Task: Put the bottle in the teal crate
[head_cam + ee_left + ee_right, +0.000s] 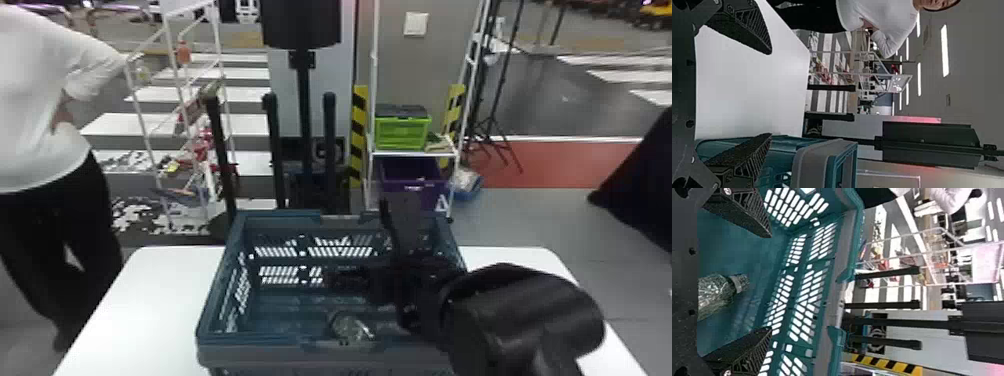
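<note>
In the head view, the teal crate (280, 340) stands on the white table, with the clear bottle (350, 327) inside near its front wall. My right gripper (356, 240) is over the crate's right half, open, beyond the bottle. The right wrist view has the bottle (717, 295) on the crate's floor, partly hidden by the gripper's body. Nothing is held between the spread fingers of the right gripper (770, 282). In the left wrist view my left gripper (770, 94) stands open and empty above the table, with part of the crate (809, 168) beside one finger.
The white table (150, 300) extends on both sides of the crate. Beyond it are a wire rack (172, 100), dark upright posts and a shelf holding a green crate (402, 132) and a purple bin (412, 185). My right forearm spans the crate's right wall.
</note>
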